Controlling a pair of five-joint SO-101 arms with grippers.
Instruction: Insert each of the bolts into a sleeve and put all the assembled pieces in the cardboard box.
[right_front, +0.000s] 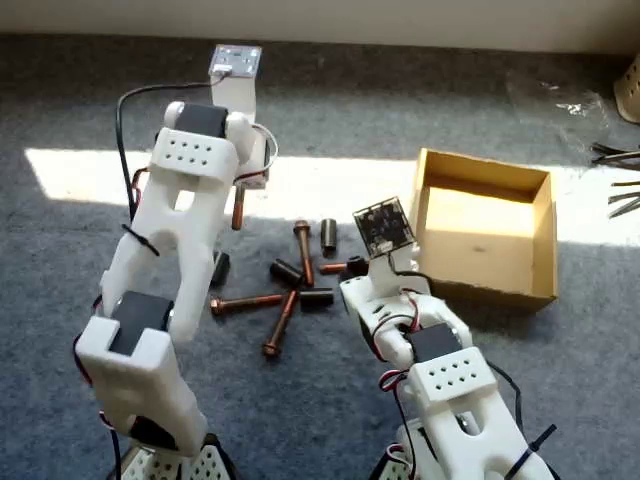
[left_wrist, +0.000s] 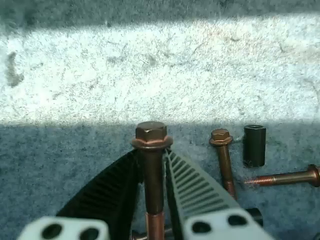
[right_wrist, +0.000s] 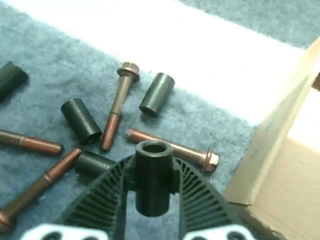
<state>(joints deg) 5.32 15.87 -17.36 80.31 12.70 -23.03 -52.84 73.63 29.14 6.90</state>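
The cardboard box (right_front: 500, 283) sits at centre right of the high view on grey carpet (right_front: 80, 90), open side up. Its lower left corner is just beside the right arm. The right tool (right_wrist: 154, 167) is clamped on a black sleeve (right_wrist: 154, 192), near the box's side wall. At upper left of centre, the left tool (left_wrist: 153, 155) is clamped on the shank of a bolt (left_wrist: 151, 136), whose head sticks out past the fingertips at the edge of a sunlit band. Between the two arms, four loose bolts (right_front: 303, 252) and four loose sleeves (right_front: 328, 235) lie scattered, some touching. At the upper right edge lie clear plastic wrap (right_front: 550, 100) and thin dark strips (right_front: 615, 155), well apart from the box.
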